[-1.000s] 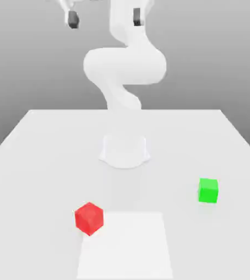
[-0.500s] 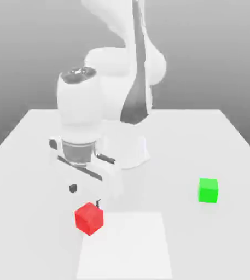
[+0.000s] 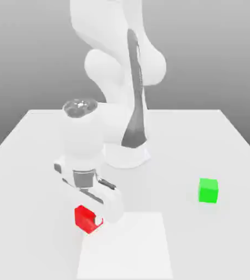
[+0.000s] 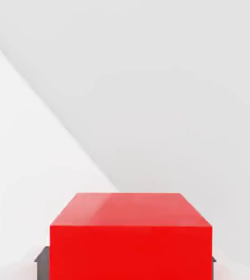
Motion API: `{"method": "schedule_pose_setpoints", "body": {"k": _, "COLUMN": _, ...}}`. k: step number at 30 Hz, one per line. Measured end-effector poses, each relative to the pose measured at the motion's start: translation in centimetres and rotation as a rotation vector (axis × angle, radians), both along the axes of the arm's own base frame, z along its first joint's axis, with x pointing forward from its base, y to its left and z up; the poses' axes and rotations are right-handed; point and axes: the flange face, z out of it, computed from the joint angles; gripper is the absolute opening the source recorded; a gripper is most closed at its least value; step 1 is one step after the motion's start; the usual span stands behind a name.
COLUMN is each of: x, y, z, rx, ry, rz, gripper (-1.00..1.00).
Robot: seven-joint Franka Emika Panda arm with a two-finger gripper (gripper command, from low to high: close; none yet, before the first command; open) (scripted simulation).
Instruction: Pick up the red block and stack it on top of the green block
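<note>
Where the pincer [image 4: 131, 265] comes down over the red cube [image 4: 131, 252], its two dark finger pads [image 4: 42, 266] sit against opposite faces, so it is holding the cube between them. In the hand view, one broad face of the cube is bright, even red, and the adjoining face is slightly paler, with a crisp straight edge between the two. Smooth, matte and plain, the cube is partly covered by the white hand [image 3: 91, 194] in the exterior view, where its red faces show below and beside the hand's casing. It is low at the desk [image 3: 214, 240], by the far corner of a flat white square [image 3: 126, 246] on the exterior view's left; whether its underside touches the desk I cannot tell.

Above the hand, the white wrist [image 3: 83, 131] is topped by a dark, shiny round cap [image 3: 80, 107]. From there the white arm [image 3: 102, 22] rises and bends back toward its base [image 3: 125, 156], which stands on the desk farther from the camera. A long dark grey strip [image 3: 135, 98] runs down one of the arm's links.

Well apart from the pincer, toward the exterior view's right, the green cube [image 3: 208, 191] rests flat and upright on the pale desk, with nothing on top of it. Behind the desk's far edge, the background [image 3: 17, 54] is a plain grey gradient.
</note>
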Motion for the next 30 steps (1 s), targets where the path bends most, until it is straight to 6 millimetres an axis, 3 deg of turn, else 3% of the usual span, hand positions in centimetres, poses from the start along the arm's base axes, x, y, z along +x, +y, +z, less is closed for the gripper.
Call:
{"method": "schedule_pose_setpoints", "body": {"k": 3, "x": -0.1, "y": 0.1, "z": 2.6, "rx": 0.000, "ry": 0.000, "rz": 0.002, "gripper": -1.00}}
{"method": "schedule_pose_setpoints", "body": {"k": 7, "x": 0.4, "y": 7.6, "z": 4.3, "rx": 0.009, "ry": -0.004, "rz": 0.183, "gripper": -1.00}}
{"method": "schedule_pose_setpoints", "body": {"k": 11, "x": -0.9, "y": 15.5, "z": 5.4, "rx": 0.016, "ry": -0.007, "rz": 0.374, "gripper": -1.00}}
{"method": "schedule_pose_setpoints", "body": {"k": 16, "x": -5.0, "y": 24.7, "z": 6.3, "rx": 0.016, "ry": -0.004, "rz": 0.629, "gripper": -1.00}}
{"method": "schedule_pose_setpoints", "body": {"k": 21, "x": -11.5, "y": 31.9, "z": 6.9, "rx": 0.004, "ry": 0.000, "rz": 0.881, "gripper": -1.00}}
{"method": "schedule_pose_setpoints", "body": {"k": 23, "x": -12.8, "y": 32.9, "z": 6.3, "rx": -0.017, "ry": 0.003, "rz": 0.926, "gripper": -1.00}}
{"method": "schedule_pose_setpoints", "body": {"k": 30, "x": -12.7, "y": 32.8, "z": 2.5, "rx": -0.067, "ry": 0.008, "rz": 0.938, "gripper": -1.00}}
